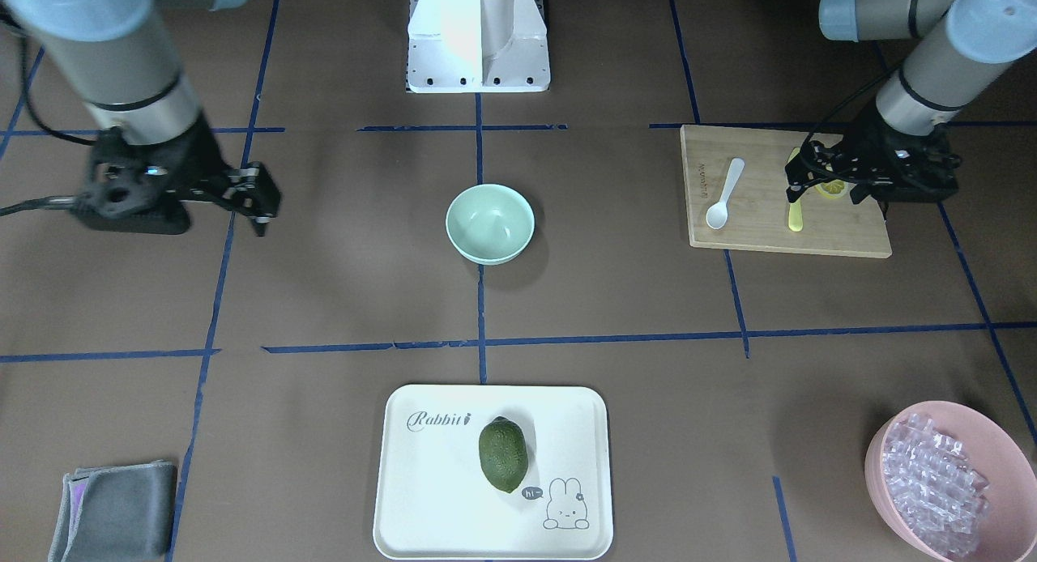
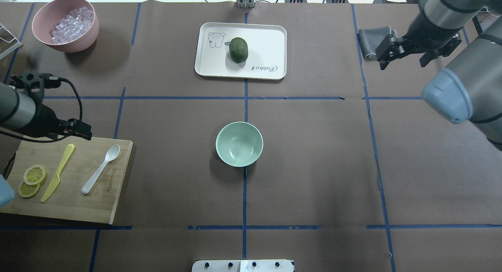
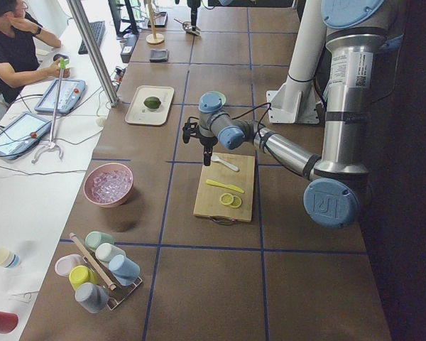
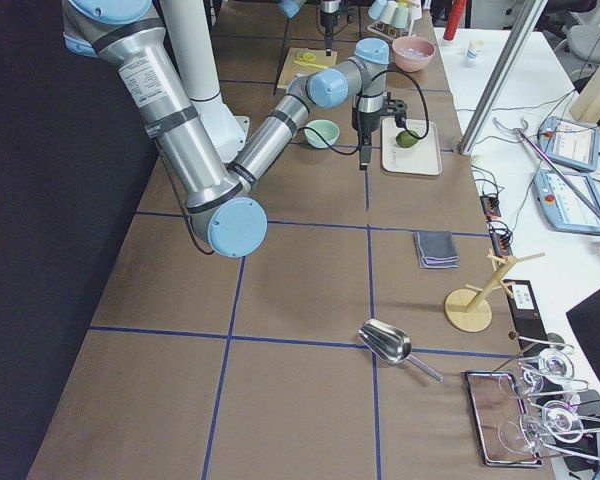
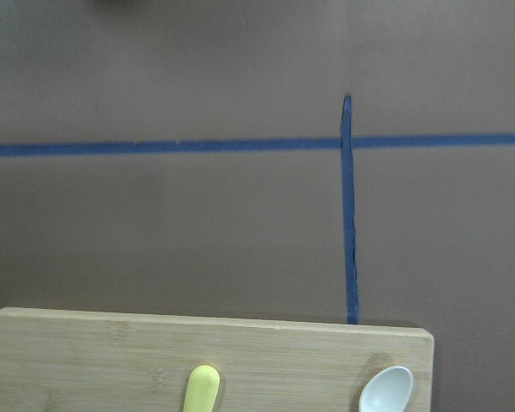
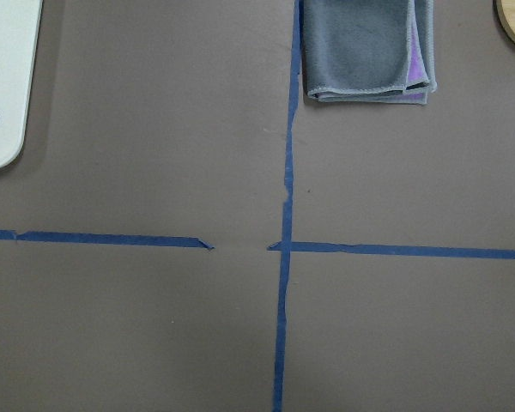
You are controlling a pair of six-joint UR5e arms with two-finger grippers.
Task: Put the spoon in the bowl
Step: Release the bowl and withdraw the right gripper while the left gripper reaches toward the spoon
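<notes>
The white spoon [image 1: 723,193] lies on a wooden cutting board [image 1: 842,242], head toward the table's far side; it also shows in the overhead view [image 2: 100,169] and its head at the bottom of the left wrist view [image 5: 386,390]. The mint-green bowl [image 1: 489,222] stands empty at the table's middle [image 2: 239,143]. My left gripper [image 1: 825,196] hovers over the board near the knife, a hand's width from the spoon; its jaws look open and empty. My right gripper [image 2: 403,62] hangs open and empty above the table's far right part, far from both.
A yellow-green knife [image 2: 58,172] and lemon slices [image 2: 31,180] share the board. A white tray [image 2: 270,37] with an avocado [image 2: 238,49] sits across the table. A pink bowl of ice pieces [image 2: 66,23] is at the far left, a grey cloth [image 6: 366,47] at the far right.
</notes>
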